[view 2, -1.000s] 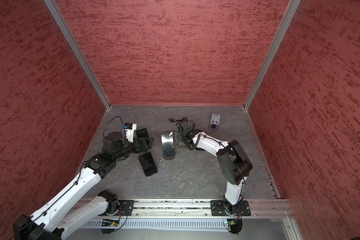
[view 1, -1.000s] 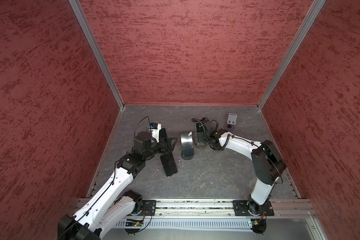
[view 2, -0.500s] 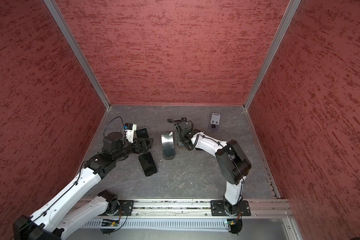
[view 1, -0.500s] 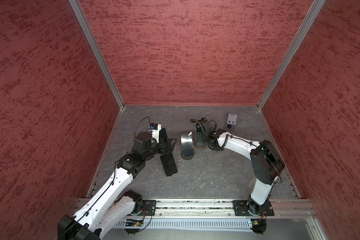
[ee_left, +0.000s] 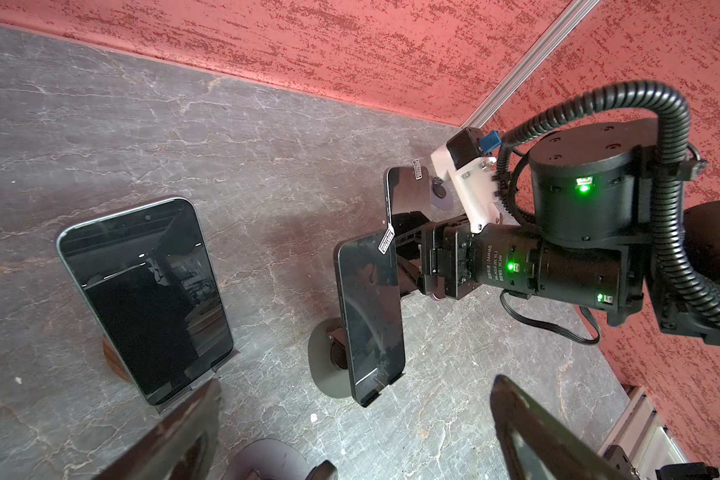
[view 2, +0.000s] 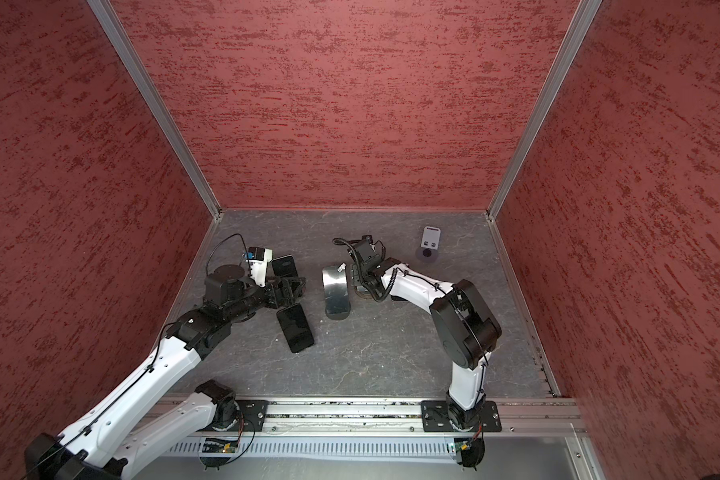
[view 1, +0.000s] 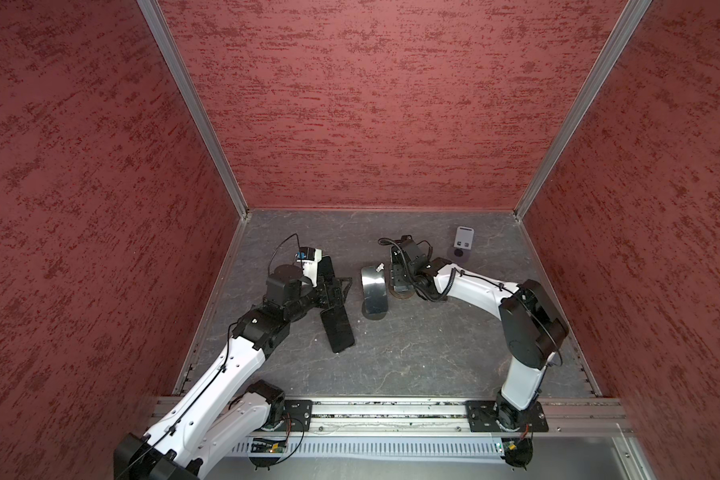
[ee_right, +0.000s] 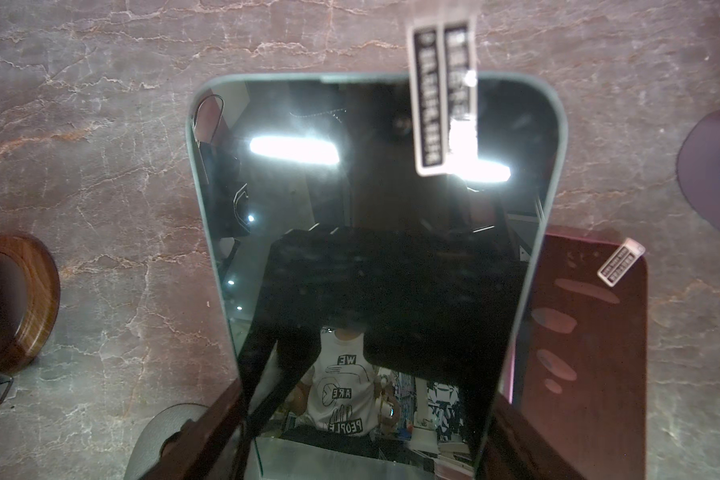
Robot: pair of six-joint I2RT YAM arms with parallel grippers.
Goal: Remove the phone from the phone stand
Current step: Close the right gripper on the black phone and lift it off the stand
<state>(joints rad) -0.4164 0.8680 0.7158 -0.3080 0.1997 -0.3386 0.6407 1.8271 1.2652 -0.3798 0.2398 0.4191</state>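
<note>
My right gripper (ee_right: 368, 392) is shut on a dark-screened phone (ee_right: 371, 232) that carries a label at its top. One finger presses each long edge near the phone's lower end. The phone stand and the foot of the phone are hidden behind the fingers. In the left wrist view the same phone (ee_left: 408, 189) rises upright out of the right gripper (ee_left: 406, 249). In a top view the right gripper (view 1: 396, 276) covers it. My left gripper (ee_left: 357, 386) is open and empty, and in a top view the left gripper (view 1: 335, 286) sits apart to the left.
A shiny phone (view 1: 374, 291) on a grey-disc stand stands between the two grippers. A dark phone (view 1: 336, 328) lies just in front of the left gripper and another phone (view 1: 329, 270) just behind it. A stand with a white plate (view 1: 464, 239) is at the back right. Red walls close three sides.
My right gripper's jaws have closed onto the phone's sides and the gripper has edged slightly left. The left arm and the other phones have not moved.
</note>
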